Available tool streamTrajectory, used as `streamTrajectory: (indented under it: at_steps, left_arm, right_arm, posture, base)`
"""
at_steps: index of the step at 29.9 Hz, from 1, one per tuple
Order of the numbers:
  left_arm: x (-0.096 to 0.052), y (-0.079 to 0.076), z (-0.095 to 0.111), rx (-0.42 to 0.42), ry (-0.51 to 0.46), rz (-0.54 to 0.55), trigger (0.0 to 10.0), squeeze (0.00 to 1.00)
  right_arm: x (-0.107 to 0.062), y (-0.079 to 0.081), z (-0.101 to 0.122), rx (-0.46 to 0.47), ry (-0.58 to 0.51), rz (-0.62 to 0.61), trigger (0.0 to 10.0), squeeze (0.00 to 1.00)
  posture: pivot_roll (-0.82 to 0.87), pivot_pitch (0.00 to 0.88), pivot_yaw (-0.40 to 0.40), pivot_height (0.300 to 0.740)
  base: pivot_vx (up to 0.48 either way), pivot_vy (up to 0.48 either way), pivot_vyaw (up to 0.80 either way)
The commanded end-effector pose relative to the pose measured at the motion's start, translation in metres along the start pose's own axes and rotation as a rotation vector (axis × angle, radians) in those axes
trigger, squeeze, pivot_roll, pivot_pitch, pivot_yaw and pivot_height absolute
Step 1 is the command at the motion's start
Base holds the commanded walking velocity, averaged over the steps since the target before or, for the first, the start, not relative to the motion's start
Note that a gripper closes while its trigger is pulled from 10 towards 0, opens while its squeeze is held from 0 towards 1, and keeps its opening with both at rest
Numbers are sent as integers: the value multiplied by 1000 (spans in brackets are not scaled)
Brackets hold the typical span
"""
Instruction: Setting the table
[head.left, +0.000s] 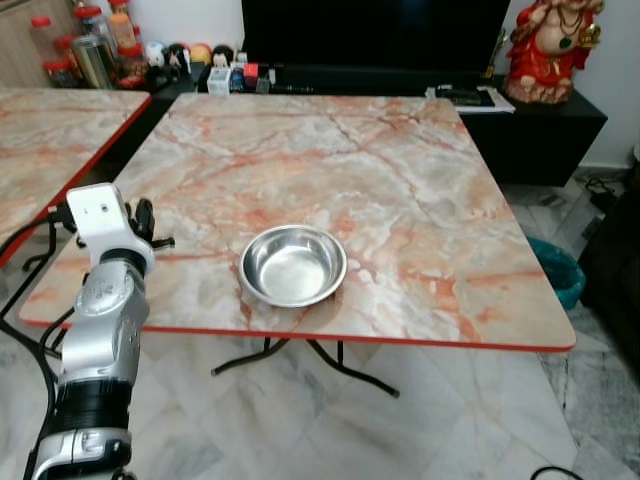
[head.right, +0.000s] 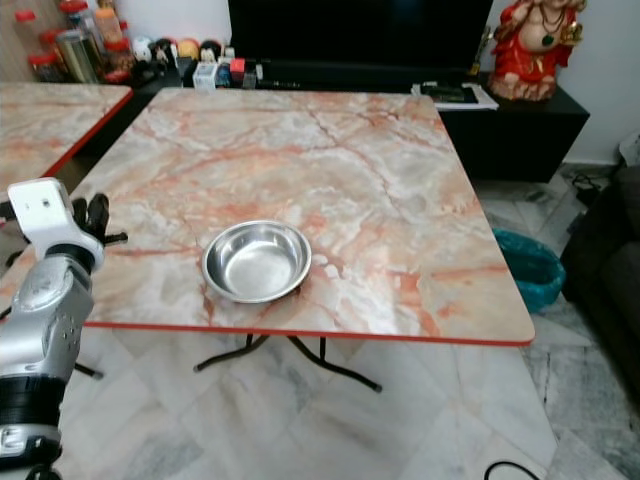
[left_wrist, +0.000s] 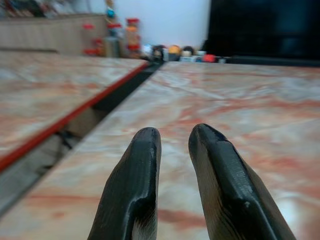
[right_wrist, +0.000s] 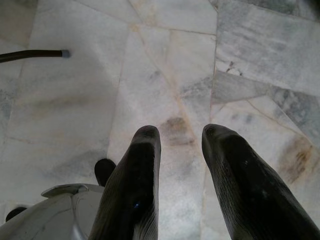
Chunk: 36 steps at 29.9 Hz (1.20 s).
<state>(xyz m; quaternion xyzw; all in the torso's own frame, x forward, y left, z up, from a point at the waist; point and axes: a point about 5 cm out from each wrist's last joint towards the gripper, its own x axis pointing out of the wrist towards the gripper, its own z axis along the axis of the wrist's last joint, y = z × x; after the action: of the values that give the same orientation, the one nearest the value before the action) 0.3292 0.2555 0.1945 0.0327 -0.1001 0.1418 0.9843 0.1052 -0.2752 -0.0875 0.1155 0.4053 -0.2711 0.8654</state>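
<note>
A steel bowl (head.left: 293, 264) is sitting near the front edge of the table (head.left: 400, 180). The left gripper (left_wrist: 174, 145) is hovering low over the table's left edge, fingers slightly parted and grasping nothing. The right gripper (right_wrist: 180, 145) is hanging over the floor (right_wrist: 75, 115), fingers parted and holding nothing.

Premises present as a home living or dining room. Evidence: a square folding table with orange-veined marble-pattern top and red edging (head.left: 400, 190); a large black television screen (head.left: 375, 30) on a low black cabinet (head.left: 545, 125); a red and gold seated figurine (head.left: 548, 50); red-lidded storage jars (head.left: 85, 45); pale marble floor tiles (head.left: 450, 430).
</note>
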Motion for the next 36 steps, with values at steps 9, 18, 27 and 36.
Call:
streamTrajectory:
  at_steps: [9,18,27,36]
  left_arm:
    - [-36,46,-20,280,-48,130,10000,0]
    - [-80,72,-90,358,209,90,10000,0]
    - [-124,70,-152,305,487,57,10000,0]
    - [-150,34,-199,150,763,-86,10000,0]
  right_arm:
    - [-1,-2,-1,14,-8,-10,10000,0]
    - [-1,-2,-2,14,-5,-11,10000,0]
    - [-1,-3,-1,11,-7,-10,10000,0]
    - [-1,-3,-1,17,-8,-3,10000,0]
  posture:
    - [70,87,-18,740]
    - [71,90,-11,740]
    - [67,89,-15,740]
    - [52,84,-16,740]
  base:
    - [0,0,0]
    - [0,0,0]
    - [0,0,0]
    - [0,0,0]
